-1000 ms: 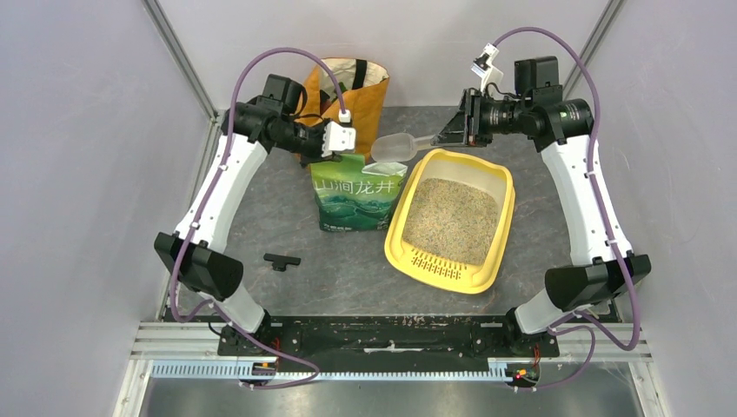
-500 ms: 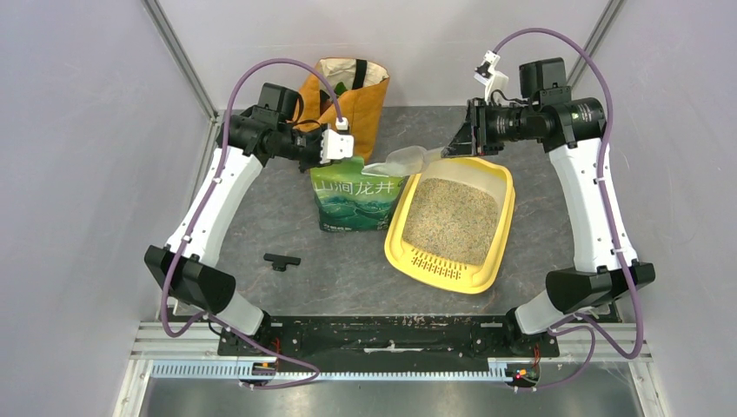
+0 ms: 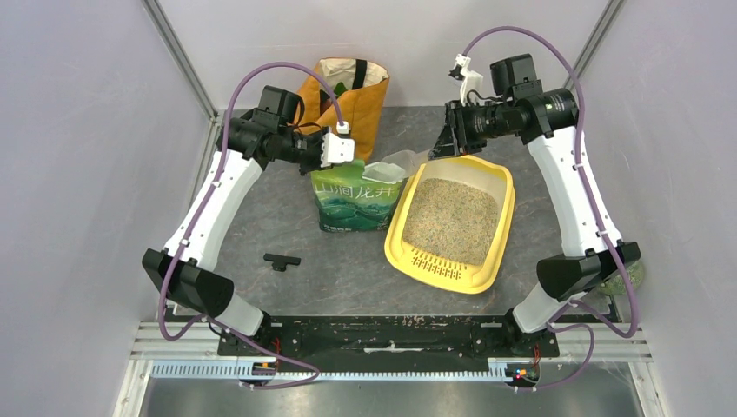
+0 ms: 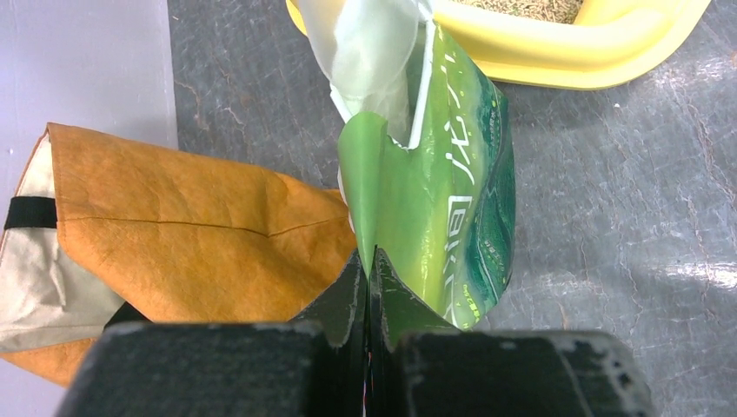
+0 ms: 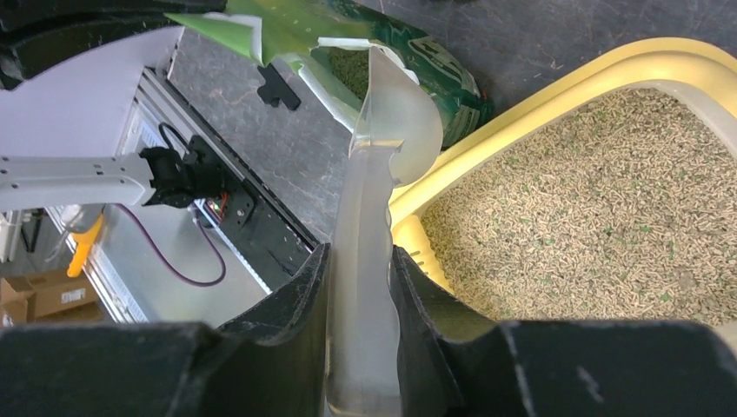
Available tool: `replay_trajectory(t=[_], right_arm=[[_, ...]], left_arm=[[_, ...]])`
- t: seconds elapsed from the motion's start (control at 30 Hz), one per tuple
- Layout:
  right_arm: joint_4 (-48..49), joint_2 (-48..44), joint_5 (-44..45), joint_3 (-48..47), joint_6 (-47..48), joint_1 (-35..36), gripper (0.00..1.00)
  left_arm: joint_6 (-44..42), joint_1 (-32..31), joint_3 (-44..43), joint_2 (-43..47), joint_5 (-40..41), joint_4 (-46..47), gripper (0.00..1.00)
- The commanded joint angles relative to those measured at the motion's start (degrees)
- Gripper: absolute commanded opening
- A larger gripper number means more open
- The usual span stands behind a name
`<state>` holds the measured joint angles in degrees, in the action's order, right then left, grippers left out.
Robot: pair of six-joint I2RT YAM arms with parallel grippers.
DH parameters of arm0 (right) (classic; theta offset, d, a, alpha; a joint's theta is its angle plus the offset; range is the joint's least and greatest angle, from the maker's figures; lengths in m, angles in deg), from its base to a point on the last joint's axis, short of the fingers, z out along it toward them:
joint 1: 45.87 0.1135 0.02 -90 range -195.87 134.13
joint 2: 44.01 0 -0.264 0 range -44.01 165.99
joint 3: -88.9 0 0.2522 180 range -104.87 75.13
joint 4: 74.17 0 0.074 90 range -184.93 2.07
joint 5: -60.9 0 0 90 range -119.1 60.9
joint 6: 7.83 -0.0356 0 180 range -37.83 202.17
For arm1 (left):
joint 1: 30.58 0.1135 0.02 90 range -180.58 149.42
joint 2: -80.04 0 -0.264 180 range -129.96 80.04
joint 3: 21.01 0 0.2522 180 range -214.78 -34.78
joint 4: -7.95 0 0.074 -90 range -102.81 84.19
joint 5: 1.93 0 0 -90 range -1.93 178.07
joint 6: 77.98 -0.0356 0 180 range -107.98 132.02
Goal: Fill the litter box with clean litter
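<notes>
Lowered slightly, the right gripper [image 5: 358, 261] clamps a stiff translucent plastic scoop [image 5: 387, 130] by its handle at the floppy green printed plastic litter bag [image 4: 452, 200], whose lip the left gripper [image 4: 367, 269] pinches.

The table [image 3: 348, 282] has a dark grey, mottled top, scuffed in places. Four items rest on it. An orange bag [image 3: 369, 100] stands at the far edge. A green bag [image 3: 356, 204] stands upright just in front of it. A yellow litter box [image 3: 395, 239] sits just right of the green bag, set at an angle. A small black T-shaped piece [image 3: 282, 260] lies apart, toward the near left.
</notes>
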<state>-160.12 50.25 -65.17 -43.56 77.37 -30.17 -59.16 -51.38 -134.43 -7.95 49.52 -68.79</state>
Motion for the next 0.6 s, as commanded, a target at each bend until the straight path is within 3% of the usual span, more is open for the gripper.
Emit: replay_trajectory(t=[0.0, 0.33, 0.5, 0.57], right_arm=[[-3.31, -0.39, 0.91, -2.05, 3.48, 1.36, 0.00], [-2.25, 3.58, 5.58, 1.43, -1.61, 5.71, 0.00], [0.95, 6.83, 2.65, 3.16, -4.82, 6.86, 0.00], [0.84, 8.39, 2.37, 1.82, -4.94, 7.17, 0.00]], left_arm=[[0.28, -0.82, -0.36, 2.07, -0.90, 1.62, 0.02], [2.27, -2.43, 3.56, 5.57, 0.02, 10.81, 0.02], [4.33, -2.43, 2.98, 5.31, 0.31, 9.22, 0.02], [8.05, -2.13, 3.24, 4.90, 1.83, 8.49, 0.07]])
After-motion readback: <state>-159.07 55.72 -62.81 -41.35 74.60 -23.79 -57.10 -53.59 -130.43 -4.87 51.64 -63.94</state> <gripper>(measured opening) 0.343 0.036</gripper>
